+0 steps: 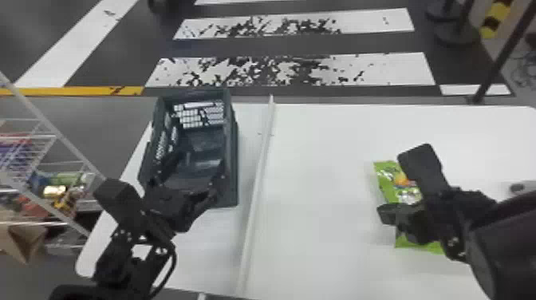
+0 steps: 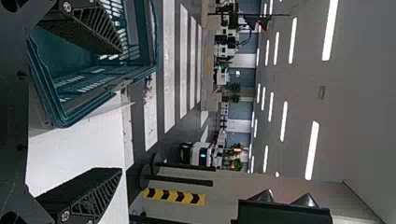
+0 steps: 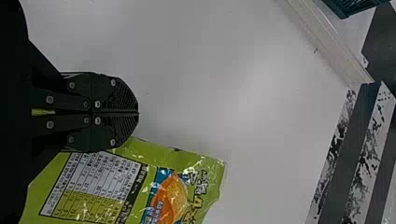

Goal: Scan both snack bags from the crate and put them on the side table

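White tabletop (image 1: pixel 327 179) is bearing the lime-green rectangular plastic snack bag (image 1: pixel 387 187) at four o'clock, presumably for placement. Over it, the black right gripper (image 3: pixel 138 112) is closing on nothing, likely for nudging. The black left gripper (image 2: pixel 122 111), fingers wide apart, empty, is facing the dark-teal latticed plastic crate (image 1: pixel 233 159), nine o'clock, presumably for access. The bag is looking glossy, creased.
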`<action>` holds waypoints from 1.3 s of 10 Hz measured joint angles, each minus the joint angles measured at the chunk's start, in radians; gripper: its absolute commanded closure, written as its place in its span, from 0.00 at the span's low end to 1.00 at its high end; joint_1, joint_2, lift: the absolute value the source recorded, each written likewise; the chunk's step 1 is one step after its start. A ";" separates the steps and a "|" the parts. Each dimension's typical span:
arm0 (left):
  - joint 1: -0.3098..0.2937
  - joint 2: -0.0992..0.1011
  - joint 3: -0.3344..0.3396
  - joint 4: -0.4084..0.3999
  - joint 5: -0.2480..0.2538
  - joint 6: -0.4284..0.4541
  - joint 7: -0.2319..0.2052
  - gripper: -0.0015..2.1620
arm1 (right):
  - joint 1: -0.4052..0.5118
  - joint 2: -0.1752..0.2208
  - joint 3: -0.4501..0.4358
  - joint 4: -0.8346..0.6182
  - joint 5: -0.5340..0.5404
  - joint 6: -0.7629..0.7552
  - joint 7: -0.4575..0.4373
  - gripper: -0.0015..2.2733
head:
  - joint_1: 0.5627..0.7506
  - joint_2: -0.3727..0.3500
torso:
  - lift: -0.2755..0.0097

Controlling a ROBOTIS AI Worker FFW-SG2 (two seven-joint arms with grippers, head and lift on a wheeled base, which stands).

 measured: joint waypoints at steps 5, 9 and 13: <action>0.003 -0.001 0.001 -0.001 0.000 -0.009 -0.004 0.05 | 0.016 0.004 -0.027 -0.047 -0.011 -0.001 -0.018 0.99 | 0.70 0.69 | 0.66; 0.007 -0.002 0.008 0.002 0.001 -0.010 -0.005 0.05 | 0.027 0.008 -0.111 -0.128 -0.027 0.022 -0.024 0.99 | 0.70 0.65 | 0.66; -0.003 -0.006 0.003 0.013 0.000 -0.012 -0.011 0.05 | 0.053 0.004 -0.130 -0.042 -0.012 -0.059 -0.035 0.99 | 0.70 0.60 | 0.66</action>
